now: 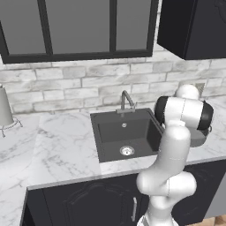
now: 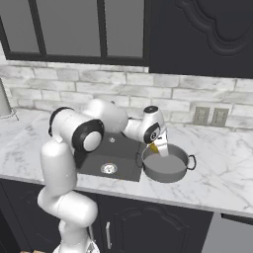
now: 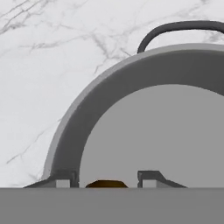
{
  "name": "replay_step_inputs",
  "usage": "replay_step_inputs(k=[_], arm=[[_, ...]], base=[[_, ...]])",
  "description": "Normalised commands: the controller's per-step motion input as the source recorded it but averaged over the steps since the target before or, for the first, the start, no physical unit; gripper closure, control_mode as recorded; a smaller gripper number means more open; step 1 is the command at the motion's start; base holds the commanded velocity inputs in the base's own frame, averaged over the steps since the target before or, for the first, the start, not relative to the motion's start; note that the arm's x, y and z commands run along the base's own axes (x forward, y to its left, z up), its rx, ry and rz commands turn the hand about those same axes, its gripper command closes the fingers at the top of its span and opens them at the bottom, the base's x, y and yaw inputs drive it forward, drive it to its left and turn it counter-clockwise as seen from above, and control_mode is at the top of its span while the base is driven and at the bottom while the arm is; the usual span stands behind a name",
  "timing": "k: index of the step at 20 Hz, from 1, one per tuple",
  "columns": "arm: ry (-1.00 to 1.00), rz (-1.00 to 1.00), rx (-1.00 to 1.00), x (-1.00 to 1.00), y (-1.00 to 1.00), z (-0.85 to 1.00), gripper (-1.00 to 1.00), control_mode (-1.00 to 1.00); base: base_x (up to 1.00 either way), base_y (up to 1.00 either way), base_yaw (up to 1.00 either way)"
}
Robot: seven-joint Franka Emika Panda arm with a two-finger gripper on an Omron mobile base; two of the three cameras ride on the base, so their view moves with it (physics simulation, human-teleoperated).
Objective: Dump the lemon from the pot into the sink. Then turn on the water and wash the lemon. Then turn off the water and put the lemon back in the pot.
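Note:
My gripper [image 2: 157,145] hangs over the left back part of the grey pot [image 2: 167,165], which stands on the white marble counter just right of the sink [image 2: 99,159]. Between its fingertips sits the yellow-orange lemon [image 2: 154,147], above the pot's rim. In the hand view the gripper [image 3: 108,177] looks down into the pot [image 3: 144,131], whose floor is bare. The top of the lemon [image 3: 106,183] peeks out between the two dark tips. The dark sink [image 1: 126,132] with its silver drain [image 1: 127,151] holds nothing. No water runs from the grey faucet [image 1: 127,100].
The pot's dark loop handle [image 2: 191,161] points right over bare marble. Two wall outlets [image 2: 210,116] sit behind it. A grey cone-shaped object [image 1: 4,108] stands at the counter's far left. A dark upper cabinet [image 1: 194,26] hangs above the right side.

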Motion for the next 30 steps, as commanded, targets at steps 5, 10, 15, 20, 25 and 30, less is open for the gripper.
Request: replay_step_inputs(k=[5, 10, 15, 20, 25, 30], arm=[[0.17, -0.04, 0.01, 0.01, -0.29, -0.54, 1.00, -1.00], [0.11, -0.06, 0.02, 0.14, -0.06, -0.07, -1.00, -1.00], [0.02, -0.05, 0.03, 0.02, -0.19, 0.00, -1.00, -1.00], [0.01, -0.04, 0.04, 0.00, -0.24, 0.00, -1.00, -1.00], [-0.04, -0.01, 0.07, -0.20, -0.15, 0.24, -1.00, -1.00], [-0.16, 0.00, 0.05, -0.50, 0.00, 0.57, -1.00, -1.00]], base=[[0.00, 0.00, 0.00], [0.00, 0.00, 0.00], [0.00, 0.00, 0.00], [0.00, 0.00, 0.00], [0.00, 0.00, 0.00], [0.00, 0.00, 0.00]])
